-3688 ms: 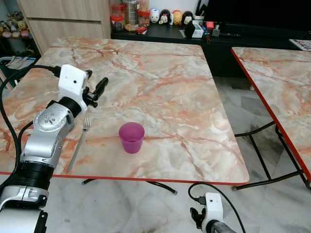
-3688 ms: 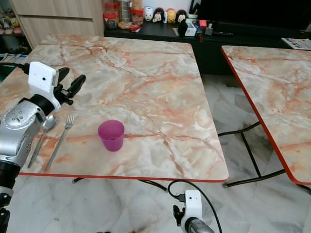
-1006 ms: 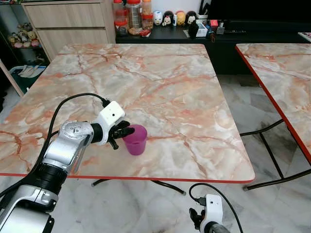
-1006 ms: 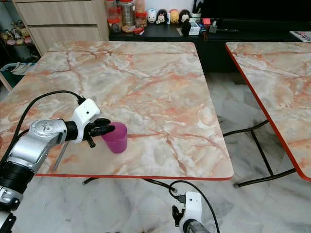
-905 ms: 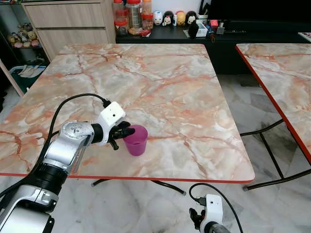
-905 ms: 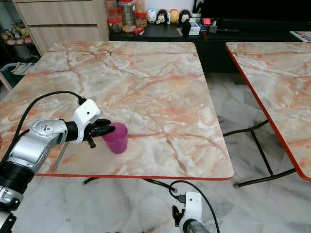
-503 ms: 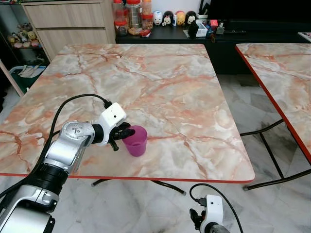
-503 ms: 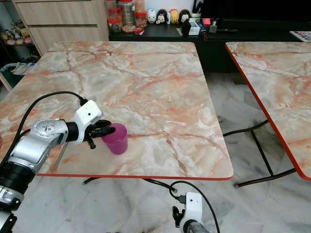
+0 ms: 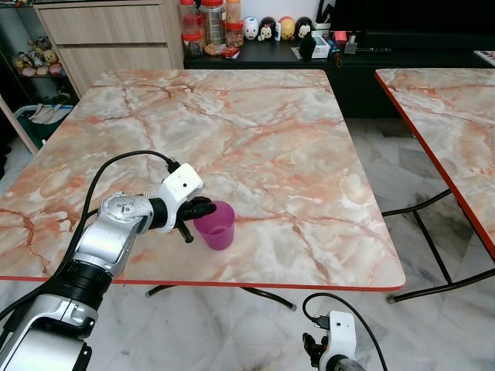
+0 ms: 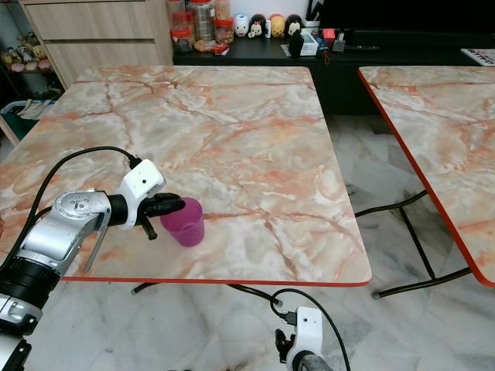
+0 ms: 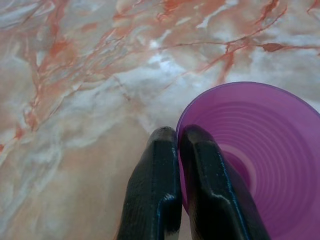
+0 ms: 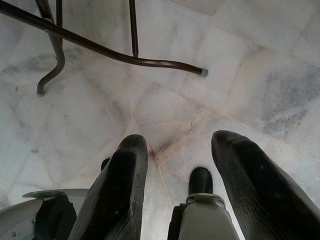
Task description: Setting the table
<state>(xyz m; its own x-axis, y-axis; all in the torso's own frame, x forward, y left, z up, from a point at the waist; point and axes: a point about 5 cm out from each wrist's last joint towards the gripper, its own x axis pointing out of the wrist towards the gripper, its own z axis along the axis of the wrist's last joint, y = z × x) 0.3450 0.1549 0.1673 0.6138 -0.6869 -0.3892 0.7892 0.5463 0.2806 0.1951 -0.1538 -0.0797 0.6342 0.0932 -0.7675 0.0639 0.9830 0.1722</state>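
Note:
A purple plastic cup (image 9: pixel 216 227) stands upright near the front edge of the marble table (image 9: pixel 255 131). My left gripper (image 9: pixel 206 207) reaches it from the left and is shut on its rim. In the left wrist view one finger lies outside the cup (image 11: pixel 255 150) wall and the other just inside, with the gripper (image 11: pixel 176 135) pinching the rim. A fork's handle (image 10: pixel 93 249) shows under my left forearm, to the left of the cup. My right gripper (image 12: pixel 180 145) hangs open over the floor, holding nothing.
A second marble table (image 9: pixel 448 100) with a red edge stands to the right across a gap of tiled floor. A black sideboard (image 9: pixel 255 48) with jars and figurines and a wooden cabinet (image 9: pixel 108 31) line the back. Metal table legs (image 12: pixel 100 47) cross the floor below.
Since 3.7 s ago my left gripper has come from above the fork over to the cup and taken its rim. In the last second the wrist edged slightly right; the cup stays put.

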